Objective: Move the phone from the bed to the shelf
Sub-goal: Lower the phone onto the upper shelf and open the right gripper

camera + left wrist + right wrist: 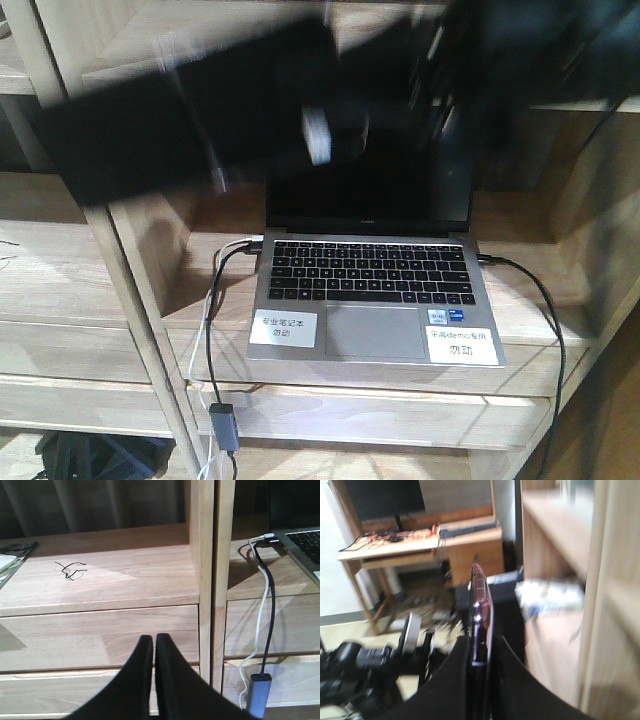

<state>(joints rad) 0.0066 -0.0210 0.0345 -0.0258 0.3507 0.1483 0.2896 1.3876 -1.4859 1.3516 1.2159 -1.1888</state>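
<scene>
Pale natural-wood plank shelf (100, 575) fills the left wrist view, its left bay bare apart from a small black wire scribble (70, 570) lying loose on the board and a flat grey-and-white object at the far left edge. The left gripper (154, 645) hangs just in front of the lower board with its black fingers pressed together on nothing, evidently parked clear of the work. Right of the upright post, a white cable and a black cable (269, 605) run down to a small grey adapter (259, 694), feeding the open grey laptop with black keys (375, 290) that occupies most of the middle bay in the front view; two white labels sit on its palm rest. Above the laptop, a large dark blurred mass crosses the front view, which I judge to be the right arm in motion, so detail there is unreliable. In the right wrist view the right gripper (481, 655) is clamped on the slim black phone with the rose-gold edge (481, 610), held edge-on and upright between the fingers, its upper part standing proud of the fingertips. That grip suits carrying and setting down flat-sided. A wooden worktop (420, 542) stands well behind; shelf boards lie close to the right. The bed is not in view.
</scene>
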